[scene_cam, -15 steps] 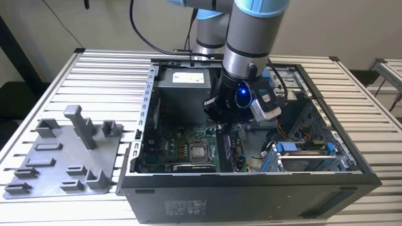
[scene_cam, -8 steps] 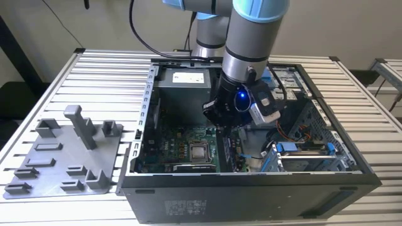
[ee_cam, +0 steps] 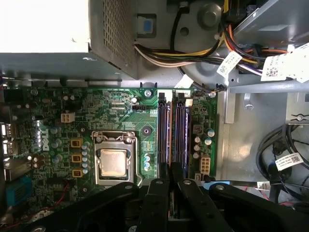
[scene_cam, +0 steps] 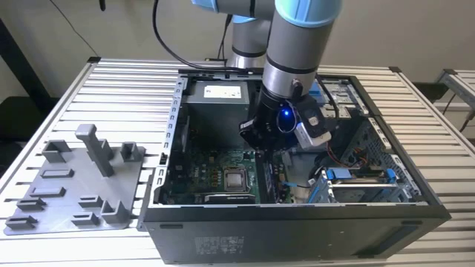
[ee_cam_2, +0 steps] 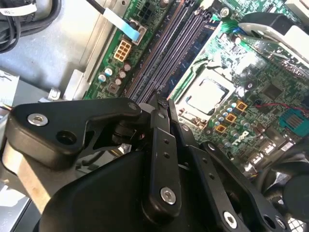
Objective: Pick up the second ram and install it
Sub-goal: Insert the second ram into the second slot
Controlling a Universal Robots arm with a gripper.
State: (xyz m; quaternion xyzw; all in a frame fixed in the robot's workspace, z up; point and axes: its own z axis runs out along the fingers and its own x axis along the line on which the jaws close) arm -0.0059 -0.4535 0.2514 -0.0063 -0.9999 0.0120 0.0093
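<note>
My gripper (scene_cam: pixel 261 146) is down inside the open computer case (scene_cam: pixel 415 183), over the motherboard's memory slots (ee_cam: pixel 181 135). In both wrist views its black fingers (ee_cam: pixel 157 193) stand nearly together, and the gripper (ee_cam: pixel 171 182) is shut on the second ram (ee_cam: pixel 168 140). The ram is a thin dark strip that runs from the fingertips along the slot nearest the processor (ee_cam: pixel 113 162). Its part under the gripper (ee_cam_2: pixel 162 102) is hidden. A dark stick fills the neighbouring slot.
The grey power-supply box (scene_cam: pixel 215 103) sits at the back of the case, with cable bundles (ee_cam: pixel 227 53) beside the slots and a drive cage (scene_cam: pixel 364 183) on the exterior view's right. A light-grey holder plate (scene_cam: pixel 67 194) with posts lies on the slatted table at the exterior view's left.
</note>
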